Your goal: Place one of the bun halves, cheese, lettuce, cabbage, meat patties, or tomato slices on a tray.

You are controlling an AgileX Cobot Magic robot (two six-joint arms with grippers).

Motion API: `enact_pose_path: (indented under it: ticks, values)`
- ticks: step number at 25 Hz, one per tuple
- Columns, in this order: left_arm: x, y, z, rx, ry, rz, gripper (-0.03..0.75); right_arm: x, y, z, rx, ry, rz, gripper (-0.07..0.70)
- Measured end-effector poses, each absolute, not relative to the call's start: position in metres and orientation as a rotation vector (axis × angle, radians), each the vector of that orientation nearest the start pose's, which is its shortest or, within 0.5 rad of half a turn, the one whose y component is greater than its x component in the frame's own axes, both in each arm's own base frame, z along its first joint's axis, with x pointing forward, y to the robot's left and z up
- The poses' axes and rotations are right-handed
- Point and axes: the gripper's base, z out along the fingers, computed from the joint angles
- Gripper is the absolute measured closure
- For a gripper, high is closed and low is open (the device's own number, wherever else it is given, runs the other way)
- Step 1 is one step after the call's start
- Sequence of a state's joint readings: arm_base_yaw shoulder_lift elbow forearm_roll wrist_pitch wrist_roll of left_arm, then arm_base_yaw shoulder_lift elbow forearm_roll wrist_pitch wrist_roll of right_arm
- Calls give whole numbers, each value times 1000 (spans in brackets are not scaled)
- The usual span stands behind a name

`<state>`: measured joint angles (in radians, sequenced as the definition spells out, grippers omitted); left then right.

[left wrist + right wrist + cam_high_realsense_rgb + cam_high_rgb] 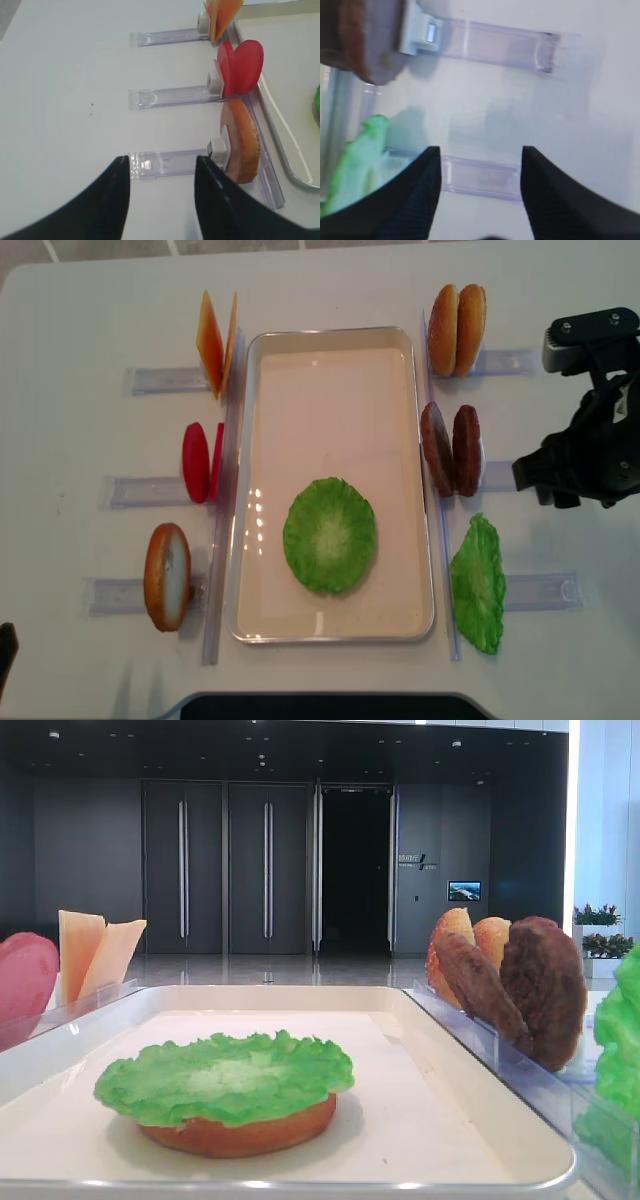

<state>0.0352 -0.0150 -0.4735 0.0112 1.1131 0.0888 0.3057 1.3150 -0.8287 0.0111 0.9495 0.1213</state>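
Note:
The tray (244, 490) lies in the middle of the table. On it rests a bun half (240, 1132) with a green lettuce (329, 534) leaf lying flat on top. My right gripper (480, 152) is open and empty, hovering over the table right of the meat patties (450, 450), beside a second lettuce leaf (355, 160). My left gripper (161, 162) is also open and empty, above a clear rack end left of a standing bun half (240, 145). Tomato slices (240, 67) and cheese (222, 10) stand farther along.
Clear plastic racks (530, 590) run out from both long sides of the tray. Two more bun halves (457, 328) stand at the far right. The right arm (590, 440) hangs over the table's right side.

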Motion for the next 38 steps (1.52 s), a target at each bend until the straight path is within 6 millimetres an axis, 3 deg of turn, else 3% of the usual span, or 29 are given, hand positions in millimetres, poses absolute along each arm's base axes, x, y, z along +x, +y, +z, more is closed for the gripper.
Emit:
enact_pose_path:
  ticks: [6, 11, 20, 24, 31, 35, 38]
  values:
    - [-6, 1, 266, 56, 2109, 88, 387, 217, 29, 239, -65, 2992, -29, 255]
    - [-6, 1, 266, 56, 2109, 88, 387, 215, 7, 239, 51, 3036, -64, 255]
    - [-6, 1, 266, 56, 2109, 88, 387, 212, 1, 241, 81, 3039, -71, 255]
    - [-6, 1, 266, 56, 2109, 88, 387, 202, 1, 257, 81, 2962, -63, 255]
    - [-6, 1, 266, 56, 2109, 88, 387, 158, -1, 299, 77, 2796, -52, 255]
    - [-6, 1, 266, 56, 2109, 88, 387, 117, -2, 323, 82, 2644, -39, 255]
    - [-6, 1, 266, 55, 2109, 87, 387, 87, -3, 329, 84, 2545, -31, 255]
